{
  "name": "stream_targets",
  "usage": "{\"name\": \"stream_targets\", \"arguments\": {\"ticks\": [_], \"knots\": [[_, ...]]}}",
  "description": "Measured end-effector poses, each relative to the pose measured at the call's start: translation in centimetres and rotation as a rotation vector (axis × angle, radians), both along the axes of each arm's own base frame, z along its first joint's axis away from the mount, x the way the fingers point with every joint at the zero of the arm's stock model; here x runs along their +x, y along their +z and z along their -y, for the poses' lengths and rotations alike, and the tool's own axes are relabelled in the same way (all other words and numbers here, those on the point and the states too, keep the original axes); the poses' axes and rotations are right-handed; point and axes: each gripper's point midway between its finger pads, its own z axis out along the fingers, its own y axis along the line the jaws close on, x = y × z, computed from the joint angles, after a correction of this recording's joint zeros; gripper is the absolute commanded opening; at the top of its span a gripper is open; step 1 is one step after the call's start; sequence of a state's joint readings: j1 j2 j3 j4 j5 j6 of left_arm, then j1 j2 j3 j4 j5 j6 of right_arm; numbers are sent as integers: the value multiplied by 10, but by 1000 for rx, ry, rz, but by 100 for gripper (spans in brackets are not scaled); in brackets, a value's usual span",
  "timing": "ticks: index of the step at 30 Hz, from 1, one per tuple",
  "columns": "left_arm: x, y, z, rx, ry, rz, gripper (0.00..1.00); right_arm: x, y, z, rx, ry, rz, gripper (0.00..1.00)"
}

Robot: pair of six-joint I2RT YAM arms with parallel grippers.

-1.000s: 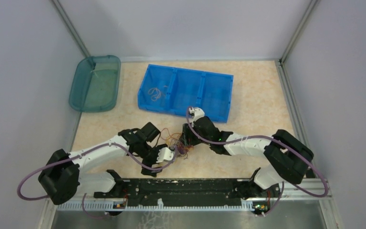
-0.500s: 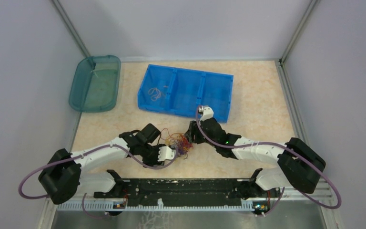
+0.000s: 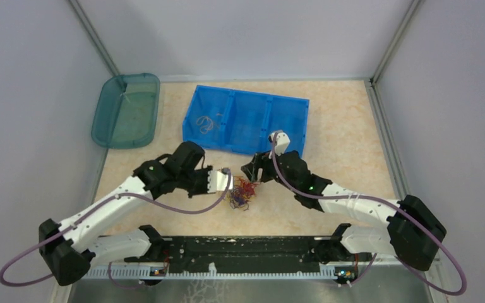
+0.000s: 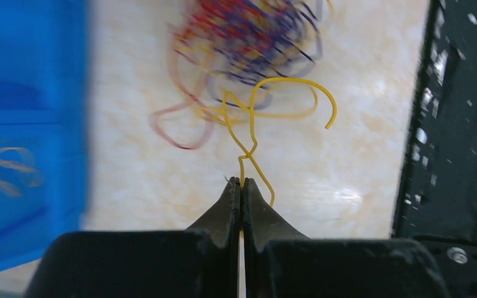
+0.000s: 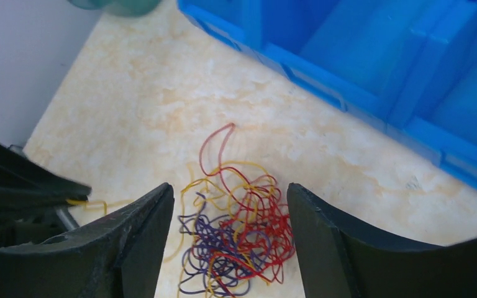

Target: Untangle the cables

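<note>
A tangle of thin red, purple and yellow cables lies on the table between my two grippers. My left gripper is shut on one yellow cable, pinched at the fingertips; the cable runs in loops from there back into the tangle. My right gripper hangs open well above the table, behind the tangle and holding nothing. A few pale orange cables lie in the blue bin's left compartment.
The blue three-compartment bin stands right behind the grippers. A teal tub sits at the back left. The black rail with the arm bases runs along the near edge. Walls close in on both sides.
My left gripper has shut on the yellow cable and moved away from the near edge, drawing it out of the tangle. My right gripper has opened wider and shifted right and back.
</note>
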State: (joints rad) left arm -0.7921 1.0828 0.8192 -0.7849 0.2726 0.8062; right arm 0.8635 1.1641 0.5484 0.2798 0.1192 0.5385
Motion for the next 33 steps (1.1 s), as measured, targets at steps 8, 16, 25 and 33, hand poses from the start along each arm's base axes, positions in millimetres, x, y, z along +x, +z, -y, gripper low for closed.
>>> {"name": "stream_targets", "arguments": {"ticks": [8, 16, 25, 33], "knots": [[45, 154, 17, -214, 7, 392, 0, -12, 52, -29, 110, 216, 201, 83], [61, 247, 24, -353, -1, 623, 0, -30, 112, -53, 246, 394, 401, 86], [48, 334, 34, -568, -37, 733, 0, -22, 147, -83, 300, 435, 501, 75], [30, 411, 35, -761, -83, 852, 0, -15, 139, -96, 334, 432, 467, 61]]}}
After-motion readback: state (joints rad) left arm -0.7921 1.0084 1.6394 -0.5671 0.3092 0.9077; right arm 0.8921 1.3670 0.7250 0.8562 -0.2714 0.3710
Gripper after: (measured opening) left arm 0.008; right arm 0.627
